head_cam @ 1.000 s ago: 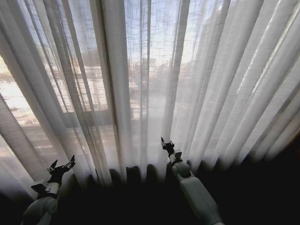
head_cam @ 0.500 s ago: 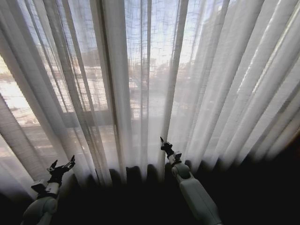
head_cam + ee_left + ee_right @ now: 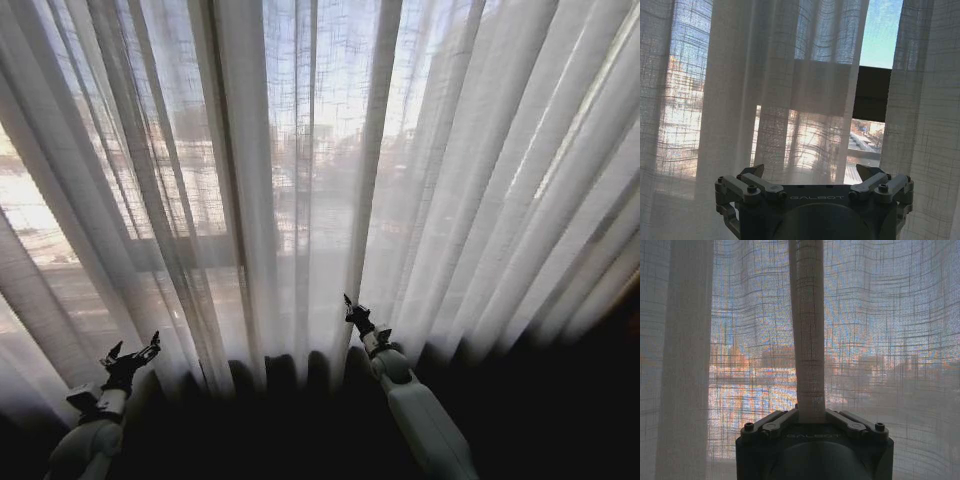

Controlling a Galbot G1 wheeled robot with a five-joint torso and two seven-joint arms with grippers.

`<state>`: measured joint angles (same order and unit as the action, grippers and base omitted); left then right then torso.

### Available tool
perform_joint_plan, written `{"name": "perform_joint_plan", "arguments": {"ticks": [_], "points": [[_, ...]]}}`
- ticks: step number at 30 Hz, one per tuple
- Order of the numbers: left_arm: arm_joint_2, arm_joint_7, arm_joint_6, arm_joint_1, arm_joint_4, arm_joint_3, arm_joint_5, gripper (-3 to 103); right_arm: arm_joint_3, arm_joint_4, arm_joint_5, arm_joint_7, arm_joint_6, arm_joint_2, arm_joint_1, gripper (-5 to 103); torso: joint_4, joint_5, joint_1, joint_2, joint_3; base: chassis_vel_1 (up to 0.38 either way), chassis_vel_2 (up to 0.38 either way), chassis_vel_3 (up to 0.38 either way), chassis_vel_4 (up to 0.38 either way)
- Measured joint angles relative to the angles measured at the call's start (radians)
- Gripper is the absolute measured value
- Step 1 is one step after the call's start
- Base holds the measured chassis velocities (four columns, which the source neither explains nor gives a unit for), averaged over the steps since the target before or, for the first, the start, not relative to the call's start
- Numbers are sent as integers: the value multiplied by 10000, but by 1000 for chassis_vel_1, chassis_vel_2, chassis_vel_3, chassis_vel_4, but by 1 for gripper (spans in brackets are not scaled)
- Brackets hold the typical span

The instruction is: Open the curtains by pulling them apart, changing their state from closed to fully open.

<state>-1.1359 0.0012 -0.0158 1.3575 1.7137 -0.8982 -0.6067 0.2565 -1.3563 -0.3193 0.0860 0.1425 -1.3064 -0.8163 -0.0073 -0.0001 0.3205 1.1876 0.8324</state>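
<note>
The curtains (image 3: 300, 180) hang closed across the whole window in long sheer white pleats. My right gripper (image 3: 353, 310) is at the foot of the middle pleats. In the right wrist view it (image 3: 810, 414) is shut on one narrow vertical fold (image 3: 808, 340) that runs straight up from between its fingers. My left gripper (image 3: 131, 357) sits low at the left, open, just in front of the left panel. In the left wrist view its fingers (image 3: 753, 173) stand spread with nothing between them, and curtain fabric (image 3: 765, 100) hangs a little beyond.
A dark window frame bar (image 3: 872, 95) shows through a gap between pleats in the left wrist view. Behind the fabric are horizontal and vertical frame bars (image 3: 215, 150). The floor strip (image 3: 300, 420) under the curtain hem is dark.
The right gripper's fingers have drawn together on the middle fold, and that fold has shifted slightly left. The left arm has not moved.
</note>
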Motion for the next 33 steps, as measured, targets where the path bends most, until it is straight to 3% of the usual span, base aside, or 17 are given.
{"name": "perform_joint_plan", "arguments": {"ticks": [13,33], "points": [[0,0,0,0,0,0,0,100,77,-27,8,130,20,8,-54,0,-1,4,0,0,0,-278,-263,274,270],[0,0,0,0,0,0,0,100,257,-140,-33,333,68,116,-188,0,-1,2,1,0,1,-359,-359,359,354]]}}
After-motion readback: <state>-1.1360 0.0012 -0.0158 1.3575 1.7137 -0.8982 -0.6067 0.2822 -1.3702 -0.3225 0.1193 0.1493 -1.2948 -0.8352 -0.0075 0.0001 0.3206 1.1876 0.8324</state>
